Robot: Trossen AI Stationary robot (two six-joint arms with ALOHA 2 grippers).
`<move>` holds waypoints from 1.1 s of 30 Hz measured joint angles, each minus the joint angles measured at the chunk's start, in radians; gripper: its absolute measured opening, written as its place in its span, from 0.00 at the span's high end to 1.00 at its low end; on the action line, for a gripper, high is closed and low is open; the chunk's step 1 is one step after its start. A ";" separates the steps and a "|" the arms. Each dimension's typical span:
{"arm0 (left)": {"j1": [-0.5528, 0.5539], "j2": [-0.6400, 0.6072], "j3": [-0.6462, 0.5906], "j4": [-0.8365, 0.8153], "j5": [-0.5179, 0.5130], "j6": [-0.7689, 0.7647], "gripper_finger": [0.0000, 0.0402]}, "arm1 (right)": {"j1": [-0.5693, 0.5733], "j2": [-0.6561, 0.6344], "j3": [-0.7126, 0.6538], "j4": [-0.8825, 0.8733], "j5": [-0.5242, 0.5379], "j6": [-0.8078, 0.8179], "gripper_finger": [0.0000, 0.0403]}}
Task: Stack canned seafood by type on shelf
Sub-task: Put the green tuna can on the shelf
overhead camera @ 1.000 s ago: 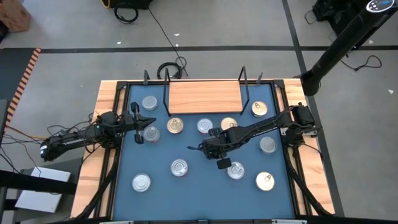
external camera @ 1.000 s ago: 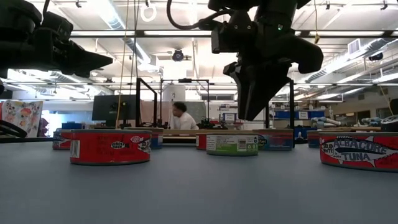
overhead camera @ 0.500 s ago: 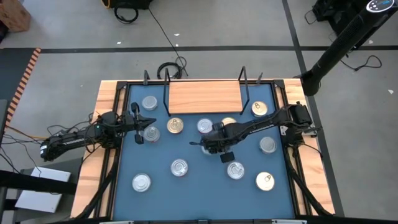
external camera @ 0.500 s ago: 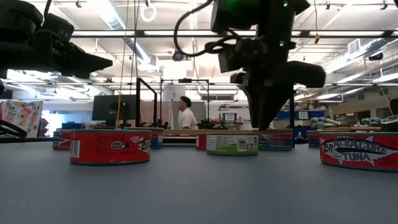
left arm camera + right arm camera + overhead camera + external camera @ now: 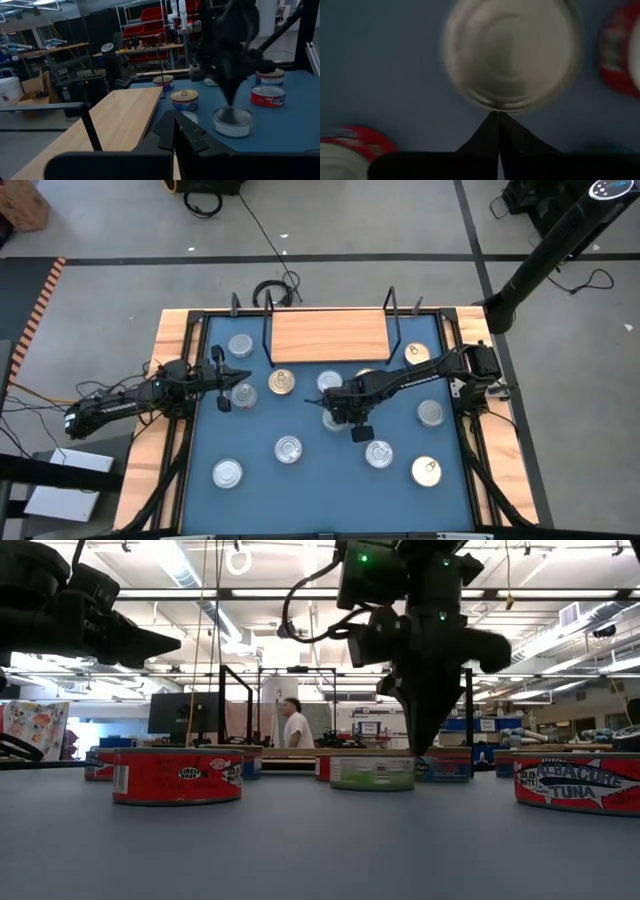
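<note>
A dozen or so flat round tins lie on the blue mat; one silver-topped, green-labelled tin (image 5: 512, 55) (image 5: 372, 772) sits just in front of my right gripper (image 5: 498, 117). That gripper (image 5: 335, 412) is shut and points down over the mat's middle. In the left wrist view its tip hangs over this tin (image 5: 232, 121). My left gripper (image 5: 175, 127) is shut and hovers at the mat's left side (image 5: 222, 380), beside a silver tin (image 5: 243, 393). The light wooden shelf (image 5: 330, 335) stands at the far edge with nothing on it. My right gripper comes from above with shut fingertips (image 5: 495, 125) right at the rim of the silver-topped tin (image 5: 492, 107). I cannot tell whether they touch it. The tin rests flat on the mat.
Gold-topped tins (image 5: 282, 382) (image 5: 417, 355) and a silver one (image 5: 328, 383) lie just in front of the shelf. More tins (image 5: 288, 448) (image 5: 378, 453) (image 5: 427, 470) (image 5: 228, 472) sit toward the near edge. The shelf has black wire uprights (image 5: 268, 330) (image 5: 392, 325). A person stands in the room behind.
My right gripper has moved a little toward the far edge and tipped from a slant to pointing nearly straight down over the green-labelled tin. The person in the room behind has shifted about.
</note>
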 joint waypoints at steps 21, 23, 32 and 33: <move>0.000 0.000 0.000 0.000 0.000 -0.004 0.99 | 0.110 0.007 0.031 0.052 0.162 -0.258 0.71; 0.000 0.000 0.000 0.000 0.000 -0.004 0.99 | 0.113 0.027 0.031 0.055 0.134 -0.280 0.72; 0.000 0.002 0.000 -0.005 0.000 -0.003 0.99 | 0.130 0.048 0.033 0.063 0.157 -0.306 0.81; 0.000 0.002 0.000 -0.004 0.000 -0.003 0.99 | 0.130 0.048 0.033 0.063 0.155 -0.306 0.82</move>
